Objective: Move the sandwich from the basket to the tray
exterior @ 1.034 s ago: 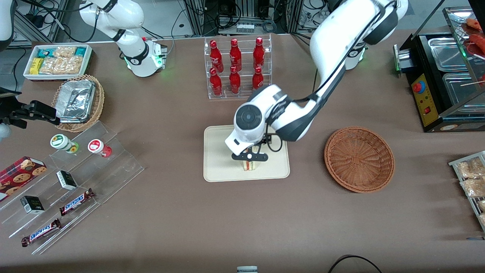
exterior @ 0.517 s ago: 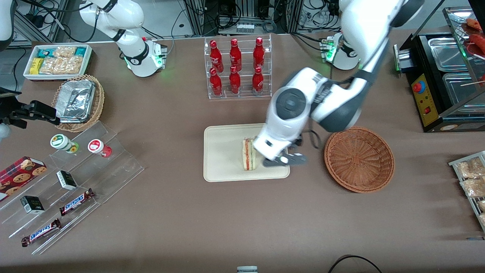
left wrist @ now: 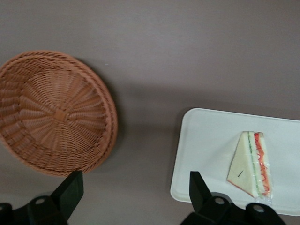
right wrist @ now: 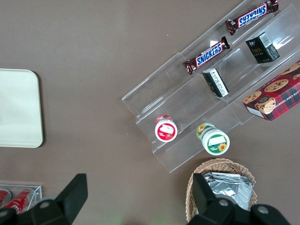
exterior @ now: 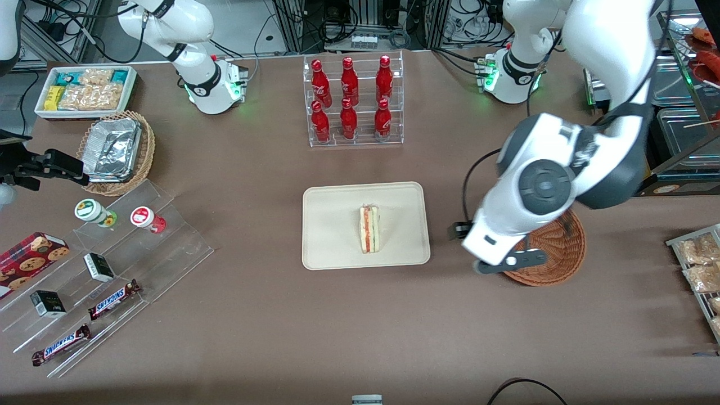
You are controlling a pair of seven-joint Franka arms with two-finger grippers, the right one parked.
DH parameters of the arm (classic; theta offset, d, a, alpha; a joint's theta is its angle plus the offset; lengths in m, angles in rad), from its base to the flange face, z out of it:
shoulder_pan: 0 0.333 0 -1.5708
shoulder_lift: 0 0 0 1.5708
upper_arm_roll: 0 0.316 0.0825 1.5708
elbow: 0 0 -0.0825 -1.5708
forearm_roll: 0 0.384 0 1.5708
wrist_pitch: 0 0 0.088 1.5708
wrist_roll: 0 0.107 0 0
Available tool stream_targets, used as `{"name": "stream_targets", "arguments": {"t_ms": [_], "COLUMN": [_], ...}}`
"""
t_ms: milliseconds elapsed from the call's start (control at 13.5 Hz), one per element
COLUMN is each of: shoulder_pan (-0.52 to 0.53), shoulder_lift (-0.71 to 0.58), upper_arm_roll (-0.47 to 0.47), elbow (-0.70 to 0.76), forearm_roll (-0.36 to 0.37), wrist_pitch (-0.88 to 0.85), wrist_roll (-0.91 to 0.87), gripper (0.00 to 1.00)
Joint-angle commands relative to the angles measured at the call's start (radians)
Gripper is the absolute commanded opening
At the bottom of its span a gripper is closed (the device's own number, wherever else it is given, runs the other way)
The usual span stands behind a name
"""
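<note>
A: Where is the sandwich (exterior: 369, 229)?

B: It lies on the tray (exterior: 332, 225), a little toward the working arm's end of it, cut edge up so the red, orange and green stripes show. Nothing touches it.

A: And the gripper (exterior: 509, 262)?

B: It hangs above the table at the basket's (exterior: 562, 256) rim, between basket and tray, well apart from the sandwich. The wrist view shows its fingers (left wrist: 69, 191) spread wide with nothing between them, and below, the basket to one side, the tray with the sandwich to the other and brown table in the middle.

A: What is in the basket?

B: Only bare wicker shows in the wrist view (left wrist: 54, 114). From the front the arm covers most of it.

A: Anything else nearby?

B: A clear rack of red bottles (exterior: 351, 101) stands farther from the front camera than the tray.
</note>
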Motion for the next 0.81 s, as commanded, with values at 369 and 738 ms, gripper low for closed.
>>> {"name": "stream_targets", "arguments": {"t_ms": [369,738], "shoulder_pan": [0.162,0.205], "shoulder_lift": [-0.326,-0.521], "upper_arm_roll": [-0.004,0.036], "elbow": [-0.342,-0.438], "forearm_roll": [-0.095,-0.12], "wrist_pitch": [0.004,-0.161], "wrist_roll": [0.23,0.43], "gripper": [1.0,1.0]}}
